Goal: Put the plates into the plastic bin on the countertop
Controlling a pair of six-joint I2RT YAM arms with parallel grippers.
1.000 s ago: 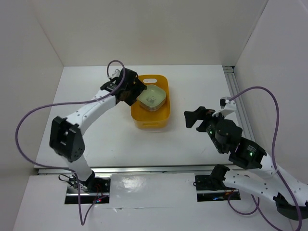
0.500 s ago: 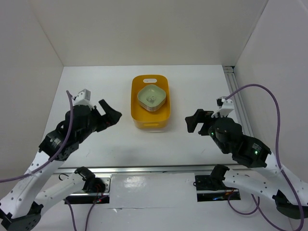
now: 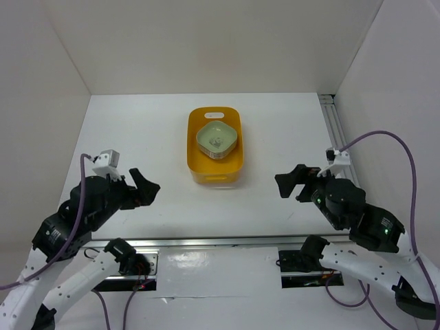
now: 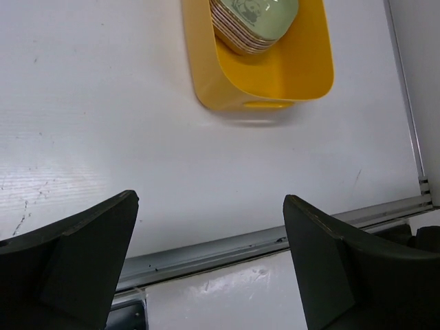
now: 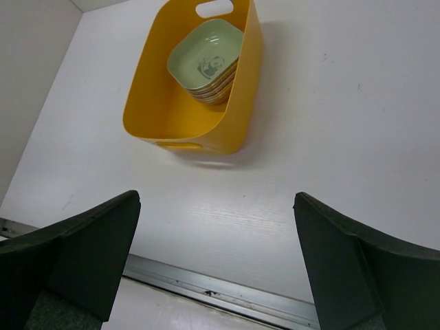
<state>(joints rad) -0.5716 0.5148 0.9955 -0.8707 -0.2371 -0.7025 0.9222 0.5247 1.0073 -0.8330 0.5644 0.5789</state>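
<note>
Noting left gripper (image 3: 141,185), right gripper (image 3: 289,180) spread empty; we fear a stray reach toppling plates (image 3: 217,137) stacked in plastic bin (image 3: 214,174).

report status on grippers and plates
Left gripper open, empty. Right gripper open, empty. Stack of pastel rounded-square plates, green on top, inside yellow-orange plastic bin. Nothing in the way.

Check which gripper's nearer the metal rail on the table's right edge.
Right. The right gripper sits just left of the rail's near end; the left gripper is across the table, past the plastic bin.
</note>
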